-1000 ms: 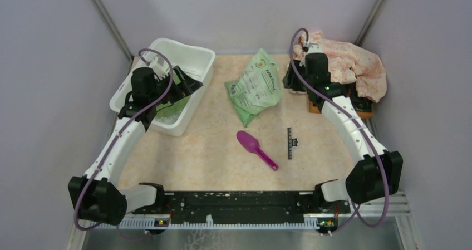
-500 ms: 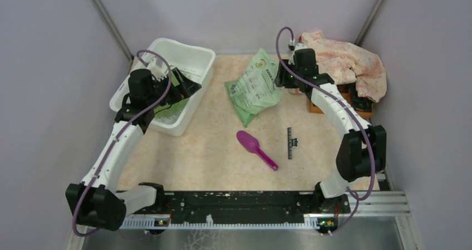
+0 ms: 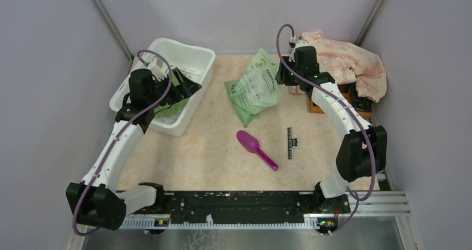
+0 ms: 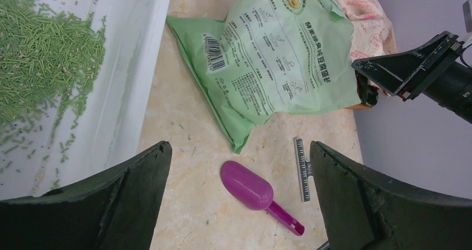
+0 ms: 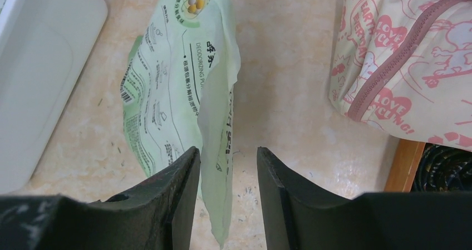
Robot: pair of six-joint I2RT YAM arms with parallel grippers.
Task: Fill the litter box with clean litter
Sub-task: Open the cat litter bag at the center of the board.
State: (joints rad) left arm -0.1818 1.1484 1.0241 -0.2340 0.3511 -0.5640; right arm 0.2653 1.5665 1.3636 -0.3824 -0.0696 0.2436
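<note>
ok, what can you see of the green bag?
The green bag is light green printed plastic with a barcode and text panels, creased, lying on the table between the white tub and the pink cloth. One edge stands up between the fingers of the right gripper, whose jaws are apart, not closed on it.

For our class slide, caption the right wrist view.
Right claw open astride the raised edge of the green bag, patterned cloth alongside.

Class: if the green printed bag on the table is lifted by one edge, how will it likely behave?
Probably floppy: the bag is thin creased film, its edge curling between the right gripper's open jaws. Likely to sag with contents sliding low, since it bulges unevenly. Perhaps slippery: the film looks smooth.
</note>
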